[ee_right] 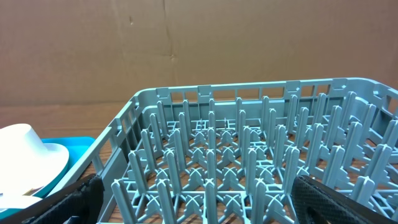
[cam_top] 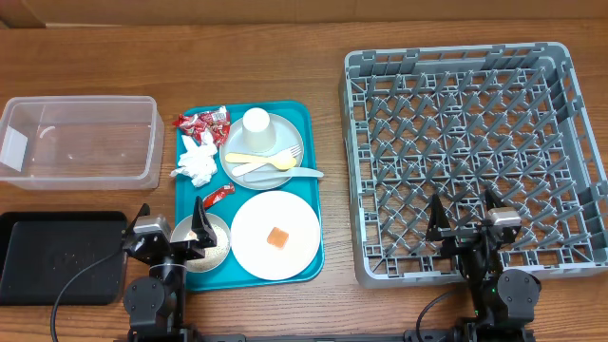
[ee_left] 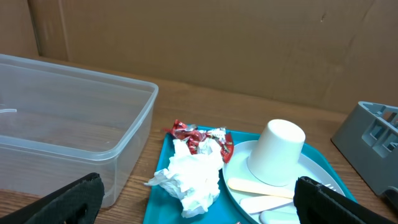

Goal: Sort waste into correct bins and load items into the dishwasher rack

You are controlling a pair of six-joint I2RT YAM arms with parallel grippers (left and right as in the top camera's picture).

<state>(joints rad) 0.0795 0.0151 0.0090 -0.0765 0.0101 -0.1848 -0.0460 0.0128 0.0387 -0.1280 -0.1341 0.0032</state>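
left claw (cam_top: pixel 171 224) wide, partly covering small bowl (cam_top: pixel 218 250), right claw (cam_top: pixel 463 215) wide over rack (cam_top: pixel 446 57)

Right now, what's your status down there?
Left gripper and right gripper open, empty. White plate, cup, napkin on teal tray. Rack holds nothing yet. Path clear.

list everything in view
tub: 1, clear, far left
black tray: 1, black, near left
serving tray: 1, teal, centre
wrappers: several, red, serving tray
napkin: 1, white, beside wrappers
grey plate: 1, grey, serving tray
white plate: 1, white, serving tray
cup: 1, white, grey plate
cutlery: several, yellow and white, grey plate
cube: 1, orange, white plate
bowl: 1, whitish, serving tray
rack: 1, grey, right
left gripper, right gripper: 2, black, open, near edge
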